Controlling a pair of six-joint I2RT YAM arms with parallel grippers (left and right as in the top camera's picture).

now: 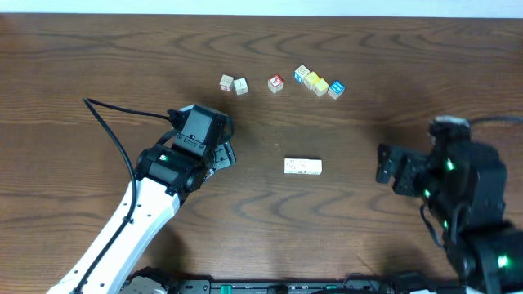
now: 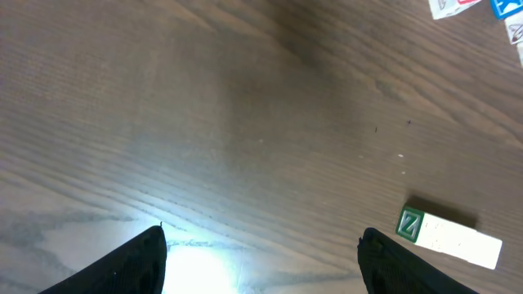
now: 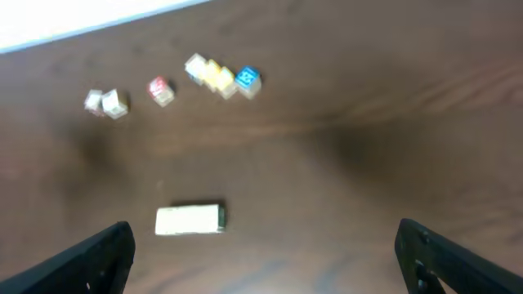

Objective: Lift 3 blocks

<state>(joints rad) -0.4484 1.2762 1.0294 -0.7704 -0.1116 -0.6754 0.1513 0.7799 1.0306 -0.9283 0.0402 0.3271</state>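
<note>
Woodgrain, dark brown and wavy, covers the whole surface (image 1: 98, 49), with a soft sheen where the light catches it. About midway between the far and near edges lie the three blocks (image 1: 302, 167) — small pale cream wooden cubes set end to end and touching, so they read as one short flat bar with faint printing on top. From the left wrist the bar shows a green-marked square on its end face. From the right wrist it is only a blurred pale oblong.

The left tool (image 1: 225, 155) hovers over bare wood on the left-edge side of the bar, well apart from it. Its two dark, blunt fingers (image 2: 135, 263) are spread wide with nothing between them. The right tool (image 1: 391, 170) is on the right-edge side, also apart from the bar, and its black fingers (image 3: 94, 260) are splayed even wider and empty. The bar lies between the two.

Near the far edge sits a loose row of other cubes. A pair of cream cubes (image 1: 240, 86) lies just beside each other toward the left, and a red-faced cube (image 1: 275, 82) stands alone. Toward the right is a tight slanting cluster (image 1: 317, 82) with cream, yellow and blue faces. Their corners look crisp and their faces matte.
</note>
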